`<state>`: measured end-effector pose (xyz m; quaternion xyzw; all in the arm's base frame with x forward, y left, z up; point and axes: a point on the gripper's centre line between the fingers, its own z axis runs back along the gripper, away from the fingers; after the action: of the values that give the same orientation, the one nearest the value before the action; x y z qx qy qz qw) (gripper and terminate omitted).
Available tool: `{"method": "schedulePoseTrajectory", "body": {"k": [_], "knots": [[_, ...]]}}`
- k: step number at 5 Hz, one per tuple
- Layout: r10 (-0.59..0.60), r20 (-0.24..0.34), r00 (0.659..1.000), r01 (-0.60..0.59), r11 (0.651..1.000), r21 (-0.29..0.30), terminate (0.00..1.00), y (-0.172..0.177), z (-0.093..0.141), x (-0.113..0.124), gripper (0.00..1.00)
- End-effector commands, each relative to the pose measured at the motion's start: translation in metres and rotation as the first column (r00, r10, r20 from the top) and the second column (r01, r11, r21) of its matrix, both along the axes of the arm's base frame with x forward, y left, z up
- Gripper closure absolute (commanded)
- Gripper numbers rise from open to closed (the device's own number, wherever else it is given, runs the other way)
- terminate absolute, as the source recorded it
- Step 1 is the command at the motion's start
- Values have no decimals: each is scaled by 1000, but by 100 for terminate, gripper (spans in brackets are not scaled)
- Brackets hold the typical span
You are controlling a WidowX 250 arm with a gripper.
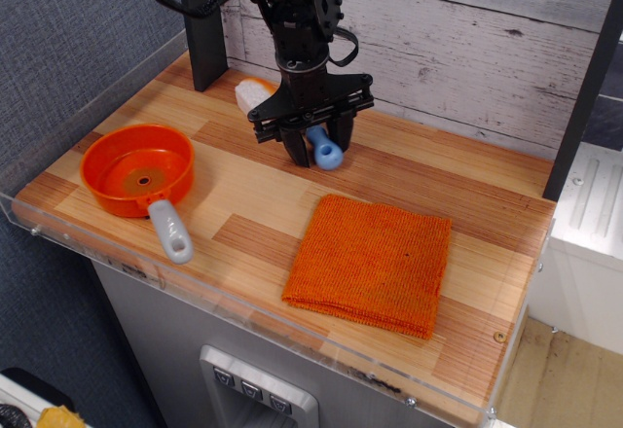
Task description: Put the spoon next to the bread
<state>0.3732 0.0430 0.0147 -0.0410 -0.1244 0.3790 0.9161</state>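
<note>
Hovering low over the tabletop (292, 204) in the upper middle of the frame, the end effector (316, 146) is opening its fingers to release the spoon (325, 152), whose light-blue handle pokes out toward the lower right. The bread (251, 92) sits just behind it to the upper left, partly hidden. An orange pan (138, 170) rests at left, an orange cloth (372, 263) at lower centre
</note>
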Motion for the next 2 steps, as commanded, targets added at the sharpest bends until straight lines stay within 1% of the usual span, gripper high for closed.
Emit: {"method": "schedulePoseTrajectory", "body": {"k": [1,2], "knots": [[-1,29,1000,1,1000,17,0,0,17,-5,0],[-5,59,998,4,1000,29,0,-1,29,-4,0]]}}
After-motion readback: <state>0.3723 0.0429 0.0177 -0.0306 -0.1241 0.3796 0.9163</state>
